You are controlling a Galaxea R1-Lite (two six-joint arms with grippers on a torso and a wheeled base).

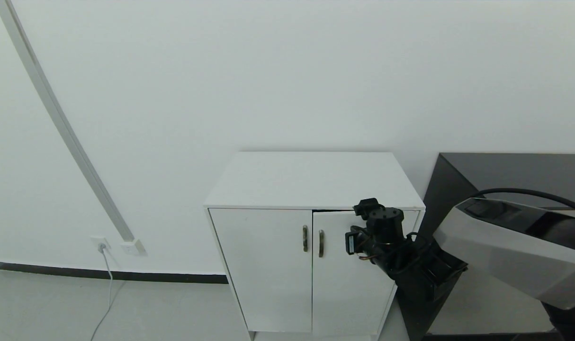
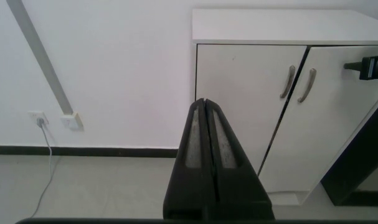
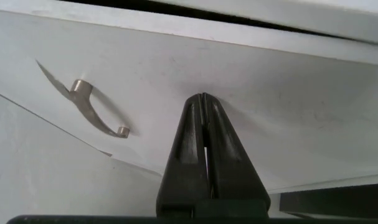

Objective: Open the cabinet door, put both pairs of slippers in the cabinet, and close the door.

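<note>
A grey conduit strip (image 1: 55,113) runs diagonally down the wall to a small box. Beside the box is a wall socket (image 1: 101,245) with a cable (image 1: 108,284) trailing to the floor.

The left gripper (image 2: 204,102) is well apart from the cabinet. Its fingers are pressed together, holding nothing.

The white cabinet (image 1: 311,180) stands against the wall. The left door (image 1: 264,265) sits flush. The right door (image 1: 344,293) shows a dark gap along its top edge. The two handles (image 1: 305,238) meet at the centre.

The right gripper (image 3: 204,98) is at the right door's upper front. Its fingers are closed together and empty, with the tips at the panel.

A black unit (image 1: 505,175) stands just beside the cabinet.
</note>
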